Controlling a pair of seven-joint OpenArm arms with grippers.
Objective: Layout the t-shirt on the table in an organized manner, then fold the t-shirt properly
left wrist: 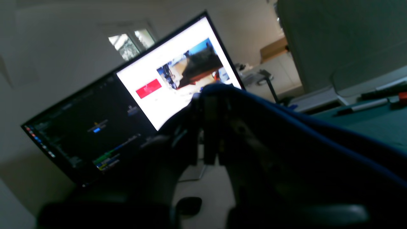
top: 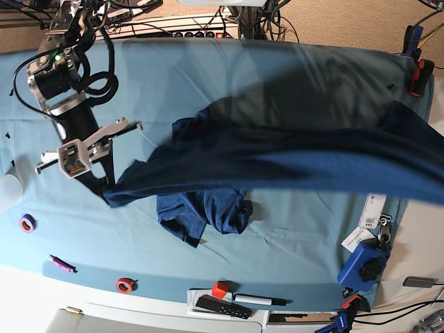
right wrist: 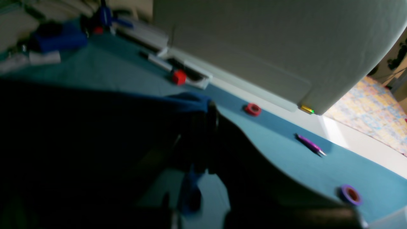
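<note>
The t-shirt (top: 277,163), dark navy and wrinkled, hangs stretched in a long band above the table (top: 173,76), its lower part bunched in a heap on the teal cloth beneath the band's middle. The right gripper (top: 105,186) sits at the band's end toward the purple tape roll, jaws pressed together on a fold of the fabric; the right wrist view shows that blue edge (right wrist: 187,100) gathered at the closed gripper (right wrist: 203,140). The band's other end runs off the frame's edge past the blue clamp. There the left gripper (left wrist: 211,127) appears only in its own wrist view, jaws closed on the shirt's hem (left wrist: 286,111), which drapes away from it toward the table.

Around the shirt, along the table's near edge, lie a purple tape roll (top: 28,223), a purple pen (top: 61,263), a red tape roll (top: 125,284), a small red block (top: 220,289), a black remote (top: 222,306) and a marker (top: 258,300). A blue clamp (top: 363,265) grips the corner beside a white tag (top: 373,210). Behind the left gripper a monitor (left wrist: 127,105) glows. A white cup-like container shows at the base view's left edge.
</note>
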